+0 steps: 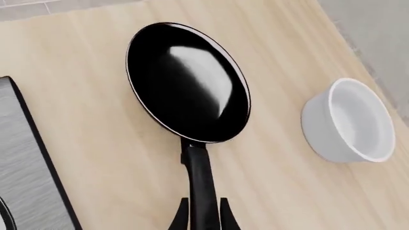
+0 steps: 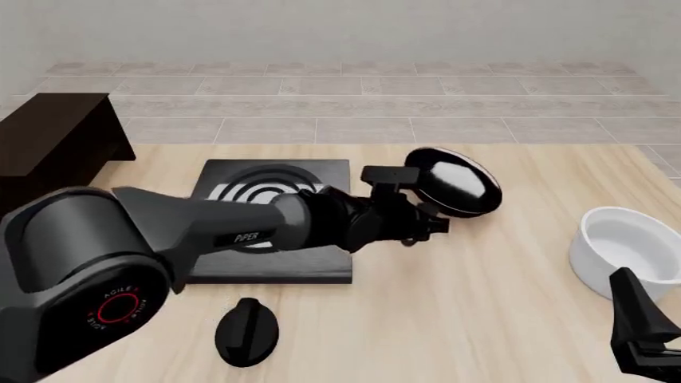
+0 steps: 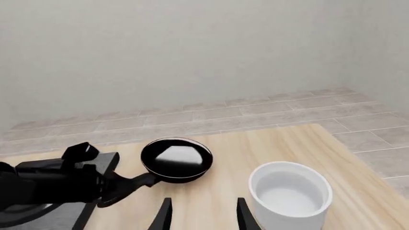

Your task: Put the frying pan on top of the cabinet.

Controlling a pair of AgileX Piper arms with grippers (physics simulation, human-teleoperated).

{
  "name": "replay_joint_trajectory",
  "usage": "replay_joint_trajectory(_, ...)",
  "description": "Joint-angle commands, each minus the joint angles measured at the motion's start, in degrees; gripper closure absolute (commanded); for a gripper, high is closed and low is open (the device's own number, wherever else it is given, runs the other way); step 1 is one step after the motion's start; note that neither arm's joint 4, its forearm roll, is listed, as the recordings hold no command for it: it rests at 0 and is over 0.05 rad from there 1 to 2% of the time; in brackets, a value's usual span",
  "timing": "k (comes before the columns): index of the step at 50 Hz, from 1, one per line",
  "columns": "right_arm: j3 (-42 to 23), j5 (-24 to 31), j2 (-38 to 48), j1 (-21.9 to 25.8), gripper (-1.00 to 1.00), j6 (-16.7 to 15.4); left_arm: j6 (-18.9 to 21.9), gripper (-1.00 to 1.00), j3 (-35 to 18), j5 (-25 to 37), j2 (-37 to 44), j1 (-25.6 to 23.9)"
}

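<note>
**Frying pan held by its thin handle**

Frying pan (image 2: 452,182) hangs above the bench (image 2: 490,279) beside the stove plate (image 2: 274,191), my left end effector (image 1: 204,215) pinching its handle; my right end effector (image 3: 201,215) sits spread. The cabinet (image 2: 53,140) is well apart. Swinging across, the pan could twist or slip.

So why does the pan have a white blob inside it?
It's glare: in the left wrist view the shiny pan mirrors light as a soft white patch; the front and right wrist views show the same blurry shine, while the bowl just looks evenly pale.
</note>
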Motion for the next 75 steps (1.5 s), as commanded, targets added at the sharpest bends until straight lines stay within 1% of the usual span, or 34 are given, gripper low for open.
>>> replay_joint_trajectory(1,0.0,0.1,0.0,0.1,-1.0,-0.2,0.5,1.0,0.9,-1.8,-4.4,0.4)
replay_joint_trajectory(15,0.0,0.2,0.0,0.1,-1.0,-0.3,-0.3,1.0,2.1,-2.9,-8.2,1.1)
replay_joint_trajectory(19,0.0,0.2,0.0,0.1,-1.0,-0.4,-1.3,1.0,2.6,-2.8,-10.3,1.7)
replay_joint_trajectory(35,0.0,0.2,0.0,0.2,-1.0,-0.7,-3.2,1.0,4.7,-4.0,-15.6,3.4)
replay_joint_trajectory(41,0.0,0.3,0.0,0.2,-1.0,-0.7,-3.8,1.0,6.1,-4.5,-18.9,5.3)
replay_joint_trajectory(43,0.0,0.3,0.0,0.2,-1.0,-0.6,-3.2,1.0,6.3,-4.5,-19.5,5.6)
replay_joint_trajectory(44,0.0,0.3,0.0,0.2,-1.0,-0.7,-3.4,1.0,6.6,-4.4,-20.7,6.6)
replay_joint_trajectory(48,0.0,0.3,0.0,0.3,-1.0,-0.6,-3.0,1.0,7.1,-4.1,-22.8,7.5)
replay_joint_trajectory(49,0.0,0.3,0.0,0.2,-1.0,-0.7,-2.1,1.0,7.5,-4.1,-24.0,8.3)
replay_joint_trajectory(51,0.0,0.4,0.0,0.3,-1.0,-0.6,-2.3,1.0,7.7,-3.7,-24.9,8.6)
replay_joint_trajectory(52,0.0,0.4,0.0,0.3,-1.0,-0.7,-2.2,1.0,8.3,-3.7,-25.9,9.6)
replay_joint_trajectory(54,0.0,0.4,0.0,0.3,-1.0,-0.6,-2.2,1.0,8.6,-3.5,-27.1,9.9)
replay_joint_trajectory(55,0.0,0.4,0.0,0.3,-1.0,-0.7,-2.2,1.0,9.1,-3.5,-28.1,11.1)
replay_joint_trajectory(57,0.0,0.4,0.0,0.4,-1.0,-0.7,-2.2,1.0,9.4,-3.3,-29.2,11.4)
replay_joint_trajectory(61,0.0,0.4,0.0,0.4,-1.0,-0.8,-2.4,1.0,10.8,-3.1,-32.0,14.4)
replay_joint_trajectory(63,0.0,0.4,0.0,0.4,-1.0,-0.8,-2.5,1.0,11.0,-3.0,-32.5,14.8)
replay_joint_trajectory(65,-0.2,0.6,0.0,0.5,-1.0,-0.9,-1.8,1.0,11.5,-2.6,-34.4,16.3)
replay_joint_trajectory(66,-0.3,0.7,0.0,0.5,-1.0,-0.9,-2.3,1.0,11.7,-2.3,-35.0,16.4)
replay_joint_trajectory(68,-0.1,0.5,0.0,0.5,-1.0,-0.9,-2.3,1.0,12.5,-2.3,-36.6,18.5)
replay_joint_trajectory(71,0.0,0.5,0.0,0.5,-1.0,-0.9,-2.3,1.0,12.8,-2.1,-37.3,19.0)
replay_joint_trajectory(72,0.0,0.4,0.0,0.5,-1.0,-0.9,-2.5,1.0,13.5,-2.0,-38.5,20.5)
replay_joint_trajectory(74,0.0,0.4,0.0,0.5,-1.0,-0.9,-2.5,1.0,13.8,-2.0,-39.0,20.9)
replay_joint_trajectory(75,0.0,0.4,0.0,0.5,-1.0,-0.9,-2.4,1.0,14.5,-2.2,-39.9,22.2)
